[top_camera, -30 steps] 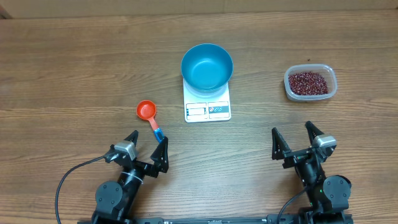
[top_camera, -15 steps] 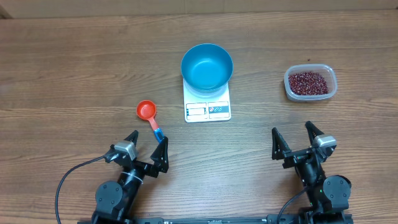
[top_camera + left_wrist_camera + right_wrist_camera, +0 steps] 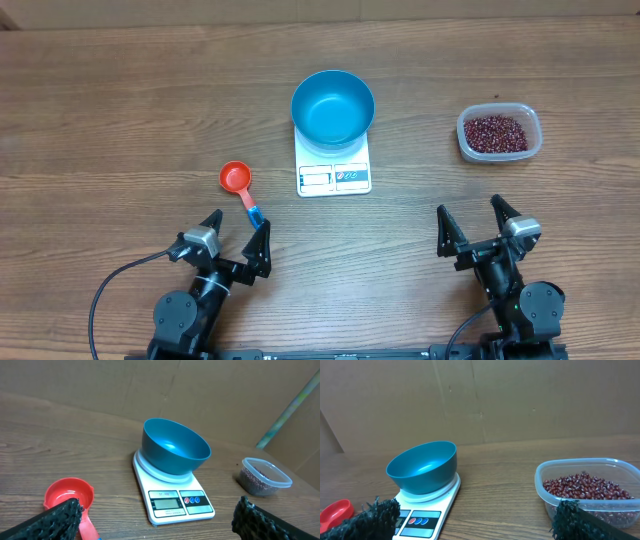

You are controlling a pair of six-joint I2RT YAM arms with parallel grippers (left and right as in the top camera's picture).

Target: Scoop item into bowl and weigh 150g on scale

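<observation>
In the overhead view you have the teal-blue bowl (image 3: 333, 105) sitting upright on the white kitchen scale (image 3: 334, 178), just above the centre of the frame. The bowl covers the scale's upper half and leaves the display and button panel showing along the lower edge, though the display is too small for you to read. The dark red-brown beans (image 3: 494, 131) lie in a clear rounded-rectangular plastic tub (image 3: 536, 143) at the right of the frame, well apart from the scale, on the wooden table (image 3: 120, 100). Your orange-red scoop (image 3: 236, 179) lies left of the scale, its cup toward the top of the frame. Its handle runs down and to the right, to a blue tip that ends just beside one finger of the left gripper (image 3: 240, 224). That claw sits at the lower left with its jaws spread wide, holding nothing. From its wrist camera the scoop's cup shows just behind one finger (image 3: 59, 517) at the lower left. The right gripper (image 3: 469, 208) sits at the lower right, below the tub, jaws likewise wide and holding nothing. Its wrist camera looks between its two fingers at the bowl on the scale left of centre and the tub of beans at the right edge. The bowl's inside shows only smooth teal in every view. A black cable (image 3: 108, 290) loops from the left arm's base at the bottom left.
</observation>
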